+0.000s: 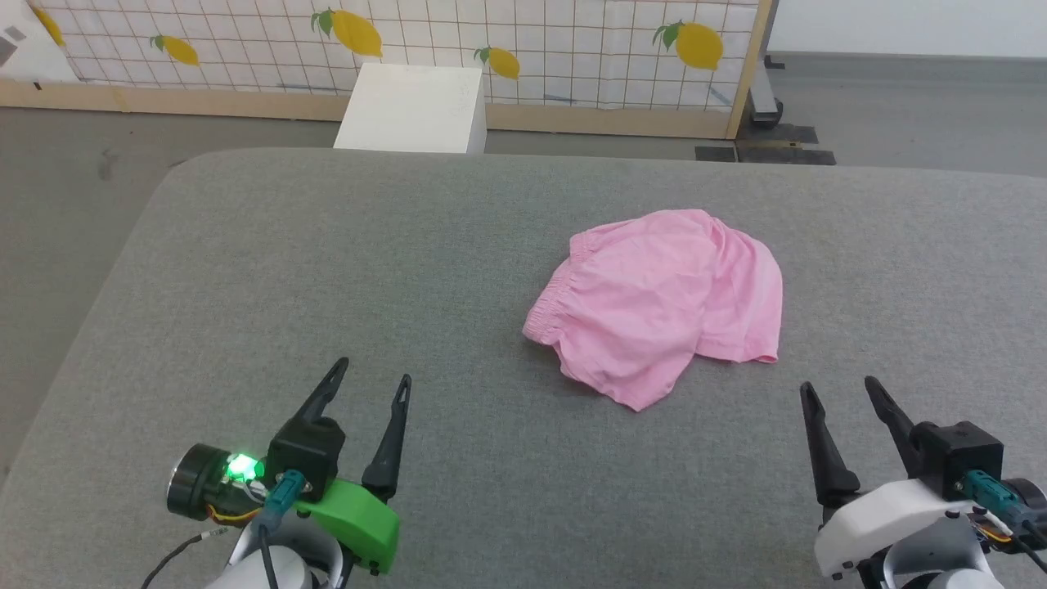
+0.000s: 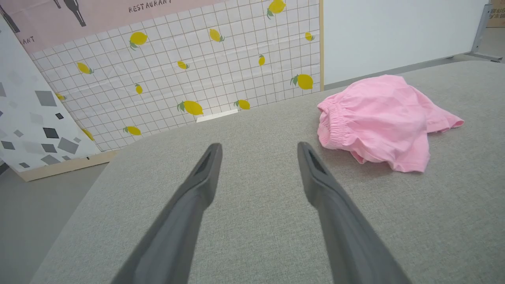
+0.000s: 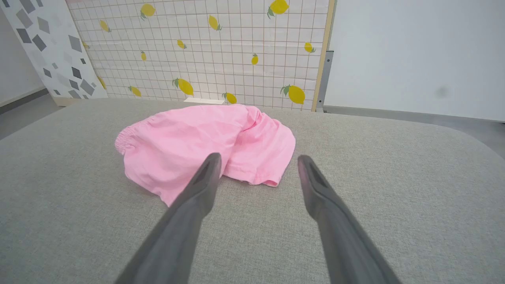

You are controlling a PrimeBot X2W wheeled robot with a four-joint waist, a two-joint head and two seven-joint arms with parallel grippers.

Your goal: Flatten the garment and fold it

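Observation:
The garment (image 1: 662, 298) is a light-pink pair of shorts lying crumpled on the grey table (image 1: 343, 270), right of centre, its gathered waistband facing left. It also lies to the right in the left wrist view (image 2: 378, 118) and ahead in the right wrist view (image 3: 197, 138). My left gripper (image 1: 372, 370) hovers open near the front left, well away from the cloth. My right gripper (image 1: 838, 384) stands open at the front right, just short of the shorts' near hem. Nothing is between either pair of fingers.
A white box (image 1: 411, 106) stands on the floor beyond the table's far edge. Behind it runs a lemon-print tiled panel (image 1: 523, 41) in a wooden frame. The table's left edge (image 1: 98, 286) drops to grey floor.

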